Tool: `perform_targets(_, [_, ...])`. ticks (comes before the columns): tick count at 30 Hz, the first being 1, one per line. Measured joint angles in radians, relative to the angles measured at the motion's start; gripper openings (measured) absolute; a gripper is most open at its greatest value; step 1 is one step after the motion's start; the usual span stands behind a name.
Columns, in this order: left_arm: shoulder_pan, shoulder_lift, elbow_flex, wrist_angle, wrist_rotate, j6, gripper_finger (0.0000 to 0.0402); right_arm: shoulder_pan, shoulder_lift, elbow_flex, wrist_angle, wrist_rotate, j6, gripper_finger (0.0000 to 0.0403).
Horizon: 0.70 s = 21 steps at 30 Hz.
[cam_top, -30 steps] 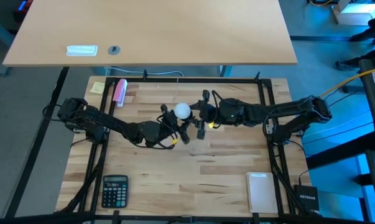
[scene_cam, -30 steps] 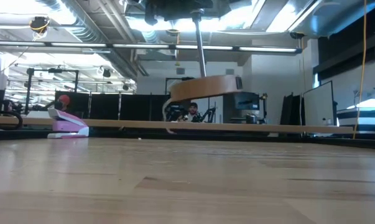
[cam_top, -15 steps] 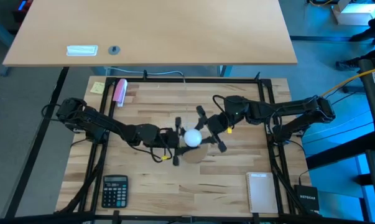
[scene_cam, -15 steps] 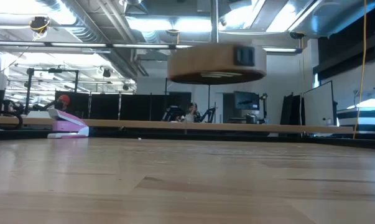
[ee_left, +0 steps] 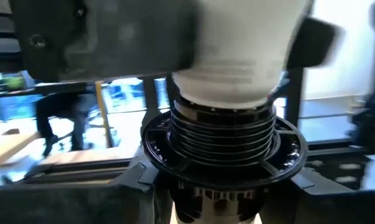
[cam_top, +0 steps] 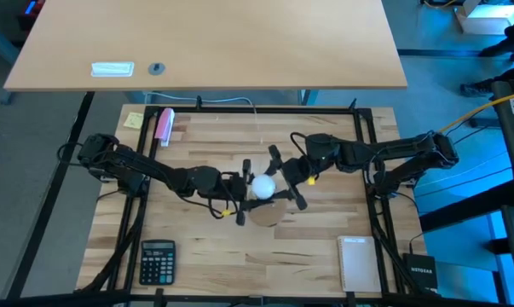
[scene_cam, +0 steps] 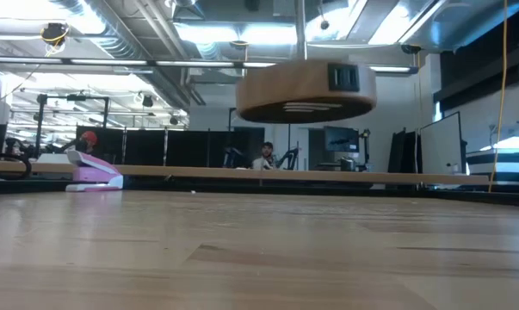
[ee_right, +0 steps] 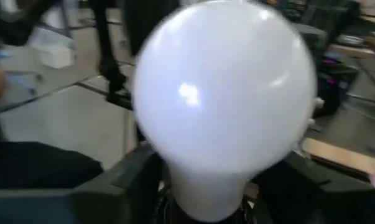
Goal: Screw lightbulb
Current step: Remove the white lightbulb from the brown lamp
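I'm mid-screwing: my left gripper (cam_top: pixel 237 189) grips the black socket with the lightbulb (cam_top: pixel 262 186) seated in it; right gripper (cam_top: pixel 284 182) jaws opening around the bulb; keep twisting.

Near the table's (cam_top: pixel 239 256) middle, the lightbulb (cam_top: pixel 262 186) sits between the left gripper (cam_top: pixel 239 194) on its left and the right gripper (cam_top: pixel 286 179) on its right, its screw base in the socket (ee_left: pixel 224 146) of the wooden disc (scene_cam: pixel 306 90), which hangs above the tabletop. The calculator (cam_top: pixel 158 261) lies at the front left, a notebook (cam_top: pixel 359 263) at the front right, a stapler (cam_top: pixel 164 125) at the back left beside a sticky note (cam_top: pixel 134 119).
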Motion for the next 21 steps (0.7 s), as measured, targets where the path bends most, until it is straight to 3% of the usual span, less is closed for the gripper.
perform_targets(4, [-0.005,0.000,0.000,-0.001,-0.109,-0.003,0.0153,0.000,-0.020,0.000,-0.053,0.112,0.000,0.0300])
perform_targets(9, [-0.015,0.000,0.000,-0.002,-0.244,-0.003,0.0153,0.000,-0.095,0.000,-0.176,0.277,-0.004,0.0356])
perform_targets(18, [-0.015,0.000,0.000,0.000,-0.481,-0.022,0.0153,0.000,-0.260,0.001,-0.446,0.586,-0.005,0.0373])
perform_targets(21, [-0.014,0.000,0.000,0.007,-0.580,-0.022,0.0153,-0.001,-0.275,0.001,-0.486,0.644,-0.002,0.0373])
